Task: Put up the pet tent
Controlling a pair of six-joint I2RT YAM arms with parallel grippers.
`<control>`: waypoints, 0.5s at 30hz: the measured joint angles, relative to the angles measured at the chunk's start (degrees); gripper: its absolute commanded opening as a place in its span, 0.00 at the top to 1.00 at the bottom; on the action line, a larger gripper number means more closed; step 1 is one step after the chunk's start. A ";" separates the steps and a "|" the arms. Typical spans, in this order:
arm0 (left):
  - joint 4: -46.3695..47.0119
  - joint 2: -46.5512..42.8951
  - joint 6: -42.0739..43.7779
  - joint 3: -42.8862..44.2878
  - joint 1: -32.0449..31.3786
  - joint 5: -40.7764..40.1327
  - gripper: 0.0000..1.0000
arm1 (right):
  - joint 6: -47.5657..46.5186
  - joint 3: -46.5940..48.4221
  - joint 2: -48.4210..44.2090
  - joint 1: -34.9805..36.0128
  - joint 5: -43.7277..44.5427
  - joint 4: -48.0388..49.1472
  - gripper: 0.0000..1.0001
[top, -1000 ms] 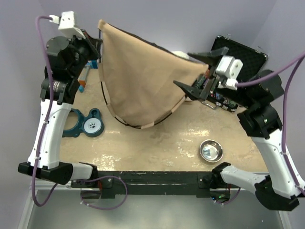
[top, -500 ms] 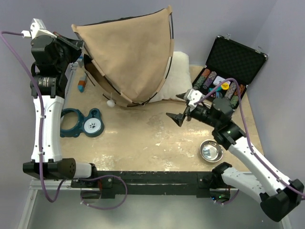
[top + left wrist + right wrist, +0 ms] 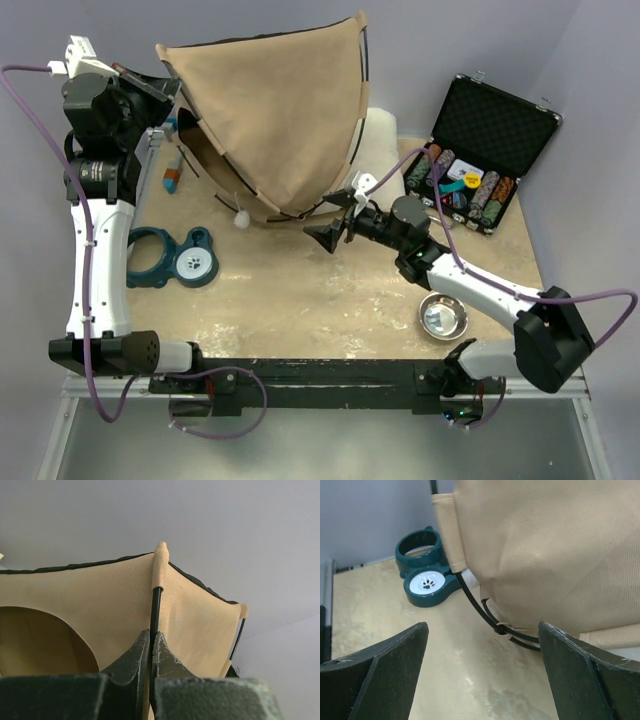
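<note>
The pet tent is a large tan fabric shell with thin dark poles, held tilted up at the back of the table. My left gripper is shut on a dark pole at the tent's upper left corner, just below a tan pole sleeve. The arched opening shows to the left of that pole. My right gripper is open and empty just in front of the tent's lower edge. In the right wrist view the crossed poles and fabric lie ahead of the gripper.
A white cushion lies behind the tent. A teal double pet bowl sits at the left and also shows in the right wrist view. A steel bowl sits front right. An open black case of chips stands at the back right.
The left arm swung the tent back to the left, uncovering more of the cushion. The right gripper came down and moved left to the tent's lower edge.
</note>
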 measured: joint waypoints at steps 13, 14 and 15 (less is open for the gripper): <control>2.14 -0.17 0.04 -1.09 0.07 0.72 1.00 | 25.09 1.77 -1.73 0.07 13.29 -1.92 0.12; 2.67 -0.17 0.02 -1.46 0.09 0.83 1.00 | 26.23 1.77 -2.21 0.04 14.16 -2.36 0.12; 2.93 -0.20 0.00 -1.75 0.11 0.96 1.00 | 27.12 1.77 -2.32 0.04 14.73 -2.38 0.09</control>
